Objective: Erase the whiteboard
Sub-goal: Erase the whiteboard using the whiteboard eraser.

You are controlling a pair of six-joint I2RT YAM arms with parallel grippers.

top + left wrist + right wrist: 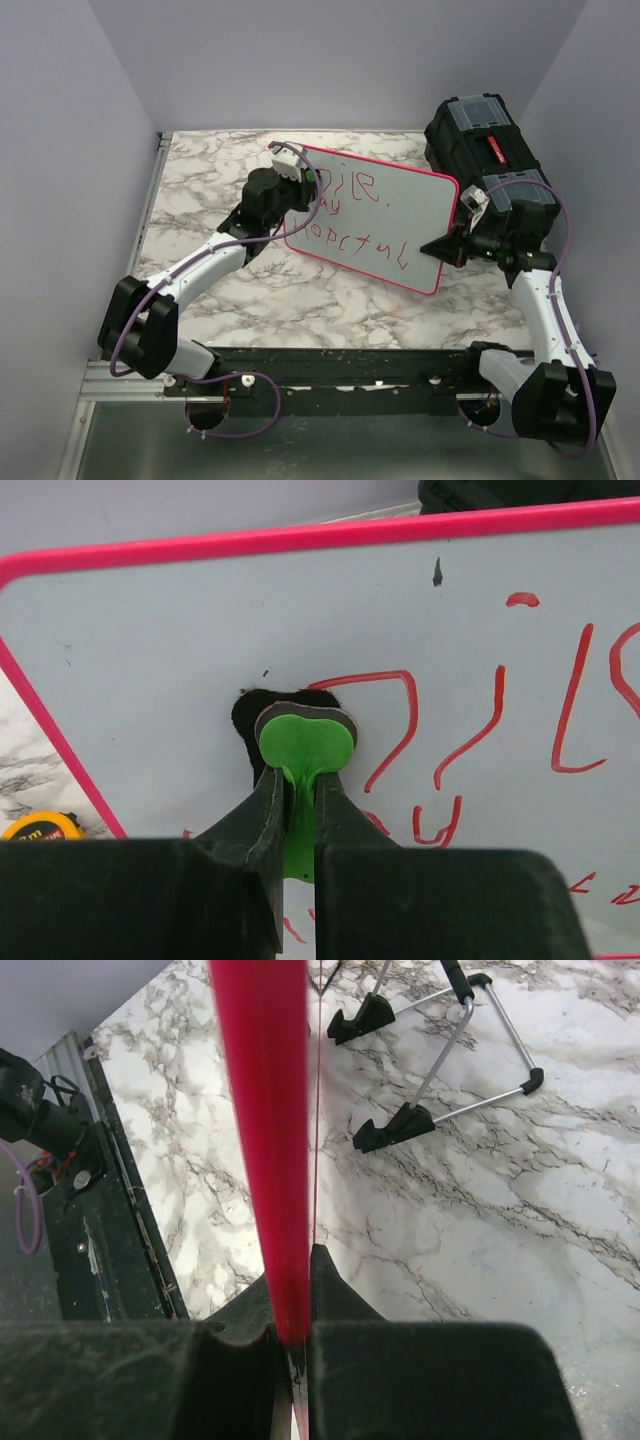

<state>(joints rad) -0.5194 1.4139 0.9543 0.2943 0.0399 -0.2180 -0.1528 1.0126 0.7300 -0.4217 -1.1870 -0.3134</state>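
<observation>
Pincer on each arm clamped tight: left pincer [297, 790] on a green eraser [305, 742], right pincer [292, 1300] on the whiteboard [375, 215].

At the centre of the top view the whiteboard sits tilted over the marble bench [200, 190], with a pink rim all round and red marker lettering across its face. Near its upper-left corner the left pincer pinches the stem of the green eraser, whose dark pad lies against the white face just left of the lettering (mid-frame in the left wrist view). The right pincer bites the pink rim at the board's right edge, one jaw on either side. A black toolbox [480, 140] fills the upper right of the top view. A yellow tape measure [40, 828] peeks in at the lower left of the left wrist view, and a wire stand [450, 1050] with black feet lies on the bench at the upper right of the right wrist view.
</observation>
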